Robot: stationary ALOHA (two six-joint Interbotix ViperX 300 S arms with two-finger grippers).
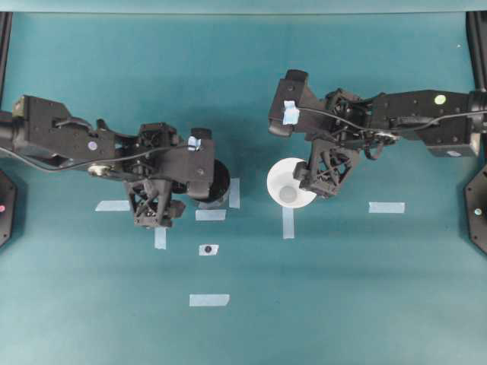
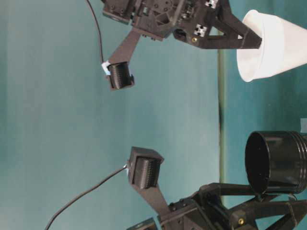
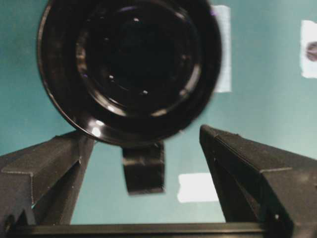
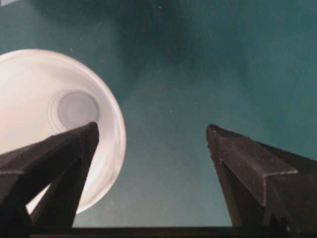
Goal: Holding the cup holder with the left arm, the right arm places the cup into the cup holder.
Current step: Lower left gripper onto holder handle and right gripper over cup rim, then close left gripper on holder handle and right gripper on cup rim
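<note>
The glossy black cup holder [image 1: 219,182] stands on the teal table, partly hidden under my left wrist; its mouth and stubby handle [image 3: 143,168] fill the left wrist view. My left gripper [image 1: 157,213] hangs open just left of it, holding nothing. In the left wrist view the handle shows between the fingers of the left gripper [image 3: 146,135]. The white cup [image 1: 288,185] stands upright to the right of the holder. My right gripper [image 1: 319,181] hovers open at the cup's right edge. In the right wrist view the cup [image 4: 54,114] lies left of the empty gap of the right gripper [image 4: 152,130].
Several pale-blue tape strips mark the table, such as one [image 1: 211,215] below the holder, one [image 1: 288,222] below the cup and one [image 1: 386,207] at the right. A tape patch with a dark dot [image 1: 208,249] lies nearer the front. Black frame posts [image 1: 478,46] stand at the sides.
</note>
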